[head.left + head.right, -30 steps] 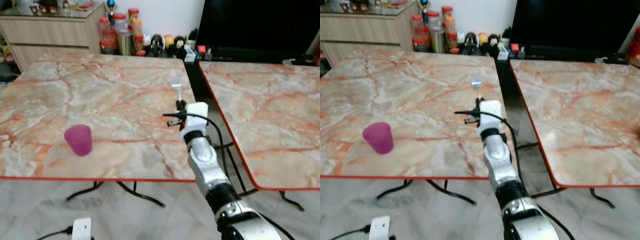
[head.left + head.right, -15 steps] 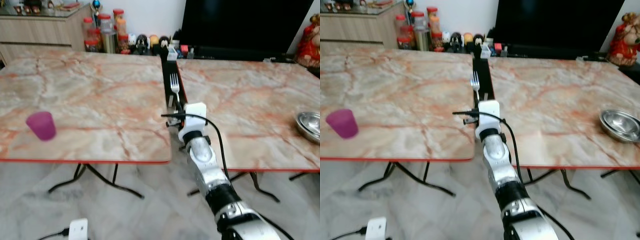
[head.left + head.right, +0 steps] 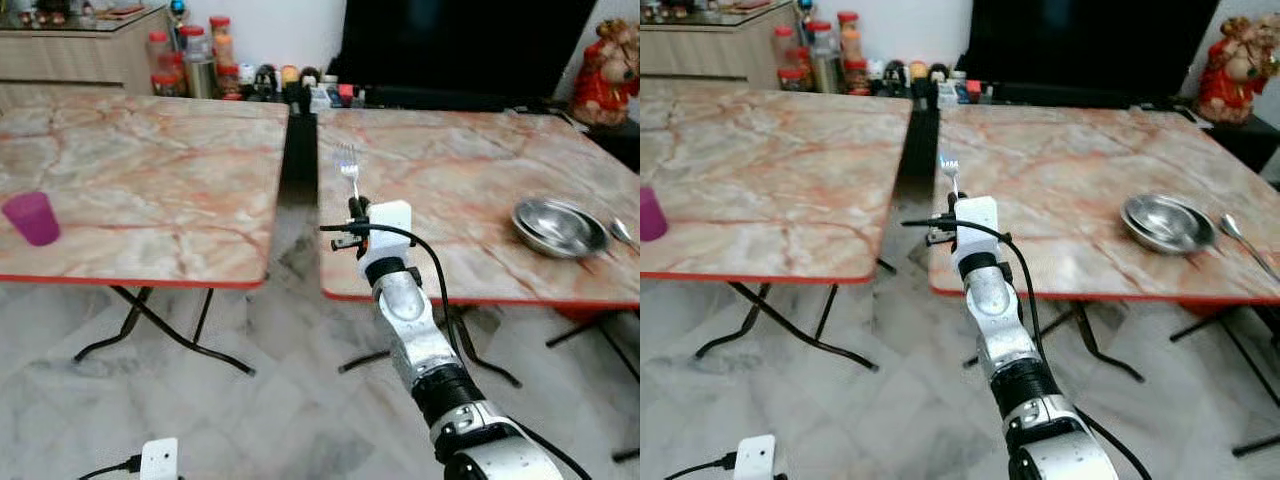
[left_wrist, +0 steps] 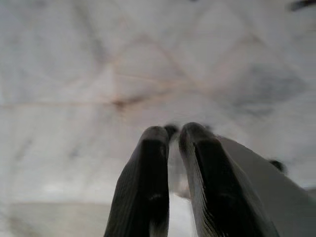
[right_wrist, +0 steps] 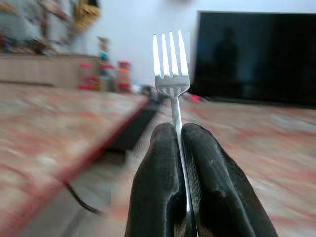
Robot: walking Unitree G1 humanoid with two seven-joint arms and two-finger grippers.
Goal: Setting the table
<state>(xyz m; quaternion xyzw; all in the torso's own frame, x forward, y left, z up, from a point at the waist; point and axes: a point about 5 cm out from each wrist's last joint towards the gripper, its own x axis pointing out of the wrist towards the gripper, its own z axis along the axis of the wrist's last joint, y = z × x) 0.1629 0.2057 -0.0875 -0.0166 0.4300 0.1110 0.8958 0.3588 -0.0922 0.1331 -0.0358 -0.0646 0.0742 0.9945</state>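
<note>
Gripping a fork by its handle, right pincer has both black fingers pressed flat against the thin stem, tines pointing forward. In the head views this pincer sits out in front on the silver right arm, fork about level, hovering at the near left corner of the right tabletop, close to the gap between the two tables. Left pincer hangs idle over pale floor tiles, fingers nearly touching with a thin slit between them, nothing held.

Outward: stacked metal bowls on the right part of that tabletop, a spoon just beside them at the far right edge. Left tabletop carries a purple cup near its front left edge. Jars and small items along the back wall, dark TV screen behind.

Step, as judged: carrying the fork toward the place setting; not yet set down. Next move calls for reaching right across the tabletop toward the bowls, lowering the fork flat beside them, then releasing. Fork and bowls are well apart now.
</note>
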